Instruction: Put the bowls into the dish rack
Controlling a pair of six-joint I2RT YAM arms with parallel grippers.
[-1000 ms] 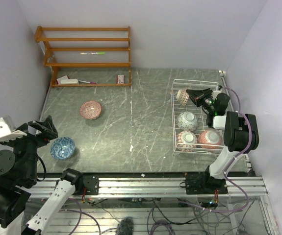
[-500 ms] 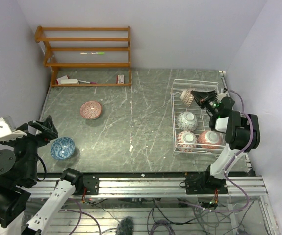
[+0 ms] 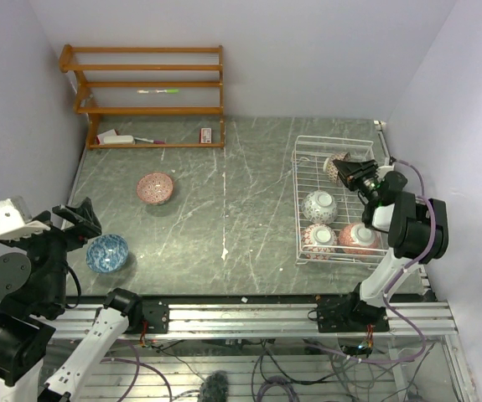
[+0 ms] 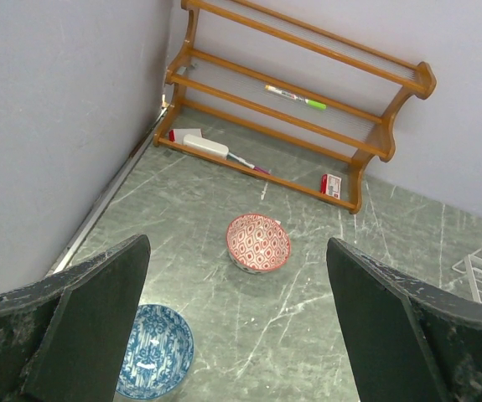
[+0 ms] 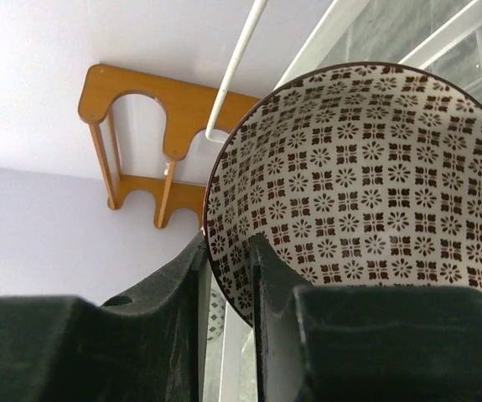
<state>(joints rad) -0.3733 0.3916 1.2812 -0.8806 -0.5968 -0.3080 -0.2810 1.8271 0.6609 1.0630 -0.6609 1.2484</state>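
The small round ceramic bowl with a brown floral grid inside [image 5: 366, 184] sits tilted in the upper part of the white wire dish rack [image 3: 298, 209], right of the overhead frame. The right gripper [image 5: 228, 243] straddles its rim, but whether it is pinching or has let go I cannot tell. The bowl looks glazed, stiff and easily chipped, so it is best held gently by the rim. The left gripper [image 4: 238, 247] gapes wide, empty.
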